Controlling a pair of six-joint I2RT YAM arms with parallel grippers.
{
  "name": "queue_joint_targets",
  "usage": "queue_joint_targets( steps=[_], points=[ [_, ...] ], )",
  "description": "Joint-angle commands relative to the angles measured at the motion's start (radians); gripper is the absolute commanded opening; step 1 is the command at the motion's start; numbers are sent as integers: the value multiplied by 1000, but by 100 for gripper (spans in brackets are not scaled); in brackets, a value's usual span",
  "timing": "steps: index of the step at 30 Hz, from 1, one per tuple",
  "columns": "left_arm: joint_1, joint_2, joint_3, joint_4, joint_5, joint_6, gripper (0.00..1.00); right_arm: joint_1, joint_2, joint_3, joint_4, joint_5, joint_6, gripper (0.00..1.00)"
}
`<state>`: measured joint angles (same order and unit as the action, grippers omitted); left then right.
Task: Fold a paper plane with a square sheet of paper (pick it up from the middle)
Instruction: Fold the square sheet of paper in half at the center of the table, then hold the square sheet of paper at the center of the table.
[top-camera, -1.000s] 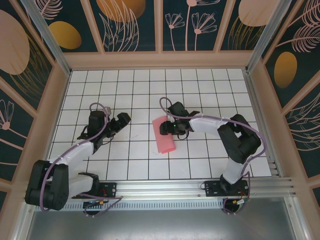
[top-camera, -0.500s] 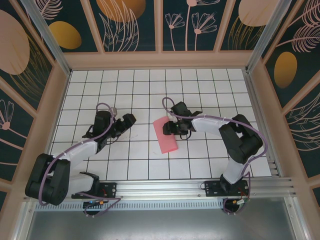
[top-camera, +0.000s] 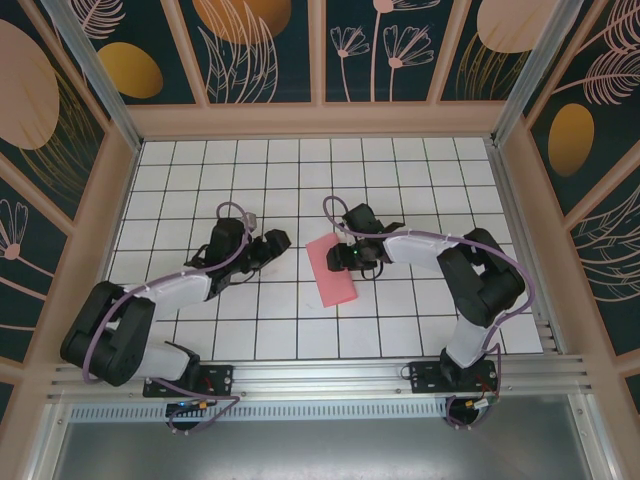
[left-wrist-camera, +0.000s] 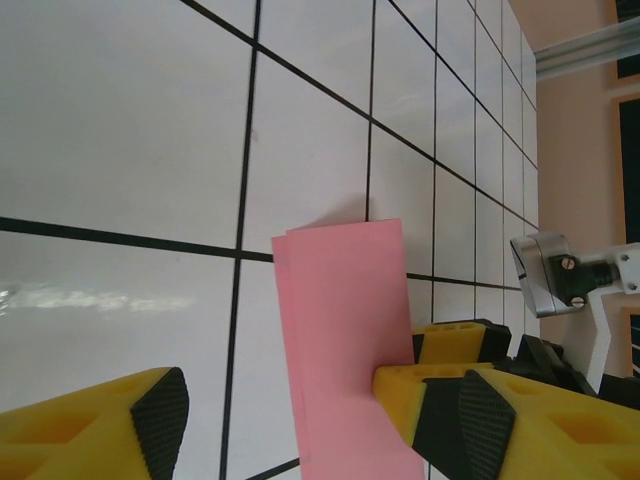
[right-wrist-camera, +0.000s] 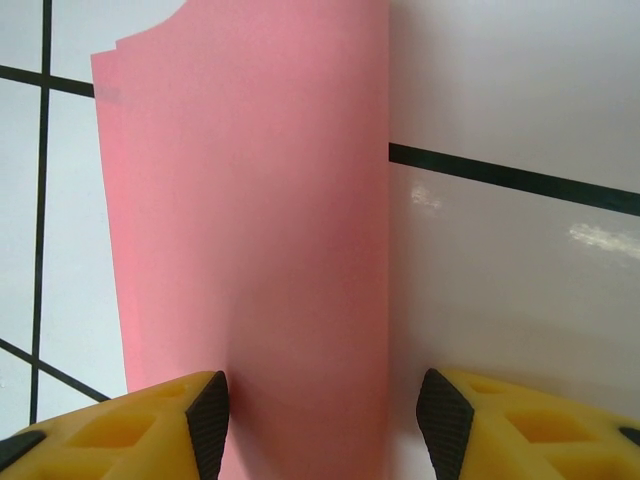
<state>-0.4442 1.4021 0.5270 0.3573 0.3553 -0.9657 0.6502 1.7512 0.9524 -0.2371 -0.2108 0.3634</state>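
The square sheet of paper (top-camera: 331, 276) lies on the white tiled table (top-camera: 420, 170), folded into a long pink double-layer rectangle, slightly askew. My right gripper (top-camera: 344, 256) rests over its upper right edge. In the right wrist view the gripper (right-wrist-camera: 325, 430) is open, its black pads astride the sheet's right edge (right-wrist-camera: 300, 250), which lies flat beneath. My left gripper (top-camera: 280, 243) is just left of the sheet, pointing at it. Its jaws (left-wrist-camera: 320, 420) stand open with the pink sheet (left-wrist-camera: 340, 330) ahead between them. A yellow right finger (left-wrist-camera: 400, 395) touches the sheet's edge.
Wooden-framed patterned walls (top-camera: 90, 230) ring the table on three sides. A metal rail (top-camera: 330, 372) with both arm bases runs along the near edge. Bare tiles stretch behind and in front of the sheet.
My left arm has swung right, bringing its gripper up close to the sheet's left side, its jaws narrowing somewhat. The right gripper has stayed on the sheet's upper right edge.
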Motion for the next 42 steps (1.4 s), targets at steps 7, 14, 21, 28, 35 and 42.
queue_joint_targets(
  steps=[7,14,21,28,35,42],
  points=[
    [-70,118,82,70,-18,-22,63,0,98,-36,-63,40,-47,61],
    [-95,184,112,89,-4,-31,56,19,121,-43,-46,50,-53,62],
    [-98,217,113,107,6,-39,48,37,142,-44,-38,54,-61,63],
    [-105,257,132,120,33,-40,38,42,167,-36,-41,60,-47,64],
    [-119,294,156,121,46,-39,32,43,188,-31,-42,63,-31,65],
    [-126,339,176,121,63,-40,27,44,202,-31,-45,64,-30,64]
  ],
)
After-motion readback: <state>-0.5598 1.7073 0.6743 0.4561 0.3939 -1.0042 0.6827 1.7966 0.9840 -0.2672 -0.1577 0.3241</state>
